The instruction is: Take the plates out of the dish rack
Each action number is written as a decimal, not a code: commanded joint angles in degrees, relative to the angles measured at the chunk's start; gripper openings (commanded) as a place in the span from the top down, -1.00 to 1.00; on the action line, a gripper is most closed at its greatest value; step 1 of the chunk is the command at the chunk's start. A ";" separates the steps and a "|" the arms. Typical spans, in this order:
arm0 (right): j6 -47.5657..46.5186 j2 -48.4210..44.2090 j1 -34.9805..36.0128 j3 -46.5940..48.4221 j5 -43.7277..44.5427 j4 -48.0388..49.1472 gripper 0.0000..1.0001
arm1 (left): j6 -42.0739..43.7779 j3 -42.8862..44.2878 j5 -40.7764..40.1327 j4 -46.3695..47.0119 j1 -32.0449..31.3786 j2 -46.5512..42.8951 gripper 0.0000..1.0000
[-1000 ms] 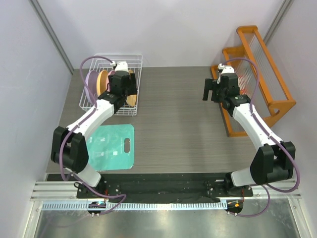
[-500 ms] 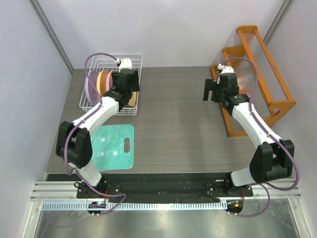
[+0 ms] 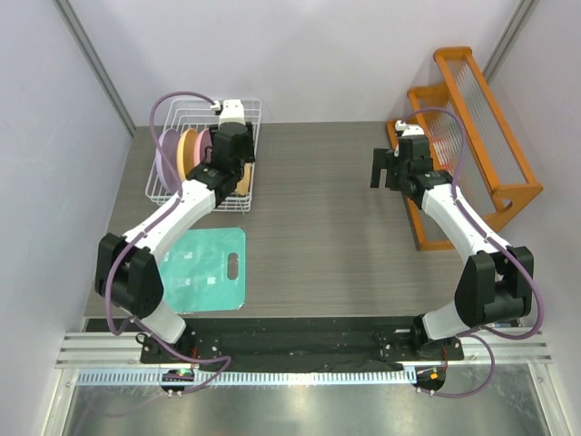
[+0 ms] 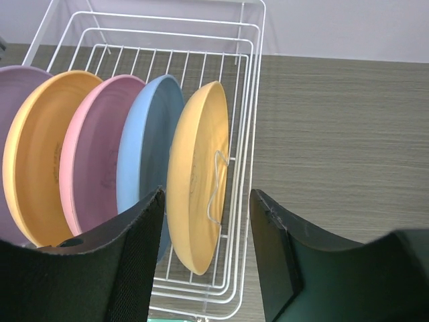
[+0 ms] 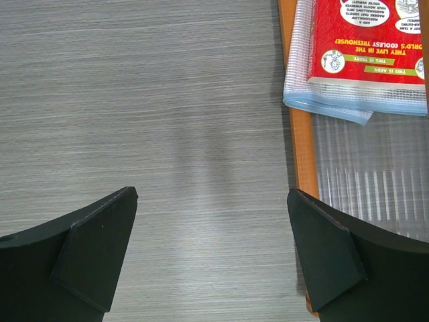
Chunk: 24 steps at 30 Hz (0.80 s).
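grey wood-grain table (image 3: 327, 209) carried the white wire rack (image 4: 258, 80) at its far left, with five plates (image 4: 144, 147) standing on edge between the prongs: lavender, orange, pink, blue, then the yellow plate (image 4: 194, 154) nearest the rack's right wall. left claw (image 4: 204, 201) hung over that yellow plate, spread apart with the plate showing in the gap, gripping nothing. right claw (image 5: 212, 194) was wide open and empty above bare table, beside the orange shelf (image 5: 299, 134) bearing a red book (image 5: 365, 40). a teal mat (image 3: 209, 268) lay just in front of the rack
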 commanded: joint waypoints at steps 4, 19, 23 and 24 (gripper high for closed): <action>-0.74 -0.68 0.08 2.87 0.48 0.38 -1.00 | 2.01 3.39 -5.55 1.05 -0.13 5.05 0.03; -0.92 0.46 0.08 3.14 0.83 -0.06 -0.99 | 2.72 7.95 -14.86 -0.69 0.83 12.97 0.33; -0.83 0.72 0.08 3.13 1.00 -0.32 -0.99 | 2.01 7.96 -15.05 -1.85 0.92 12.80 0.71; -0.83 0.72 0.08 3.22 0.83 -0.41 -0.99 | 2.18 7.87 -15.05 -1.76 0.92 12.54 0.80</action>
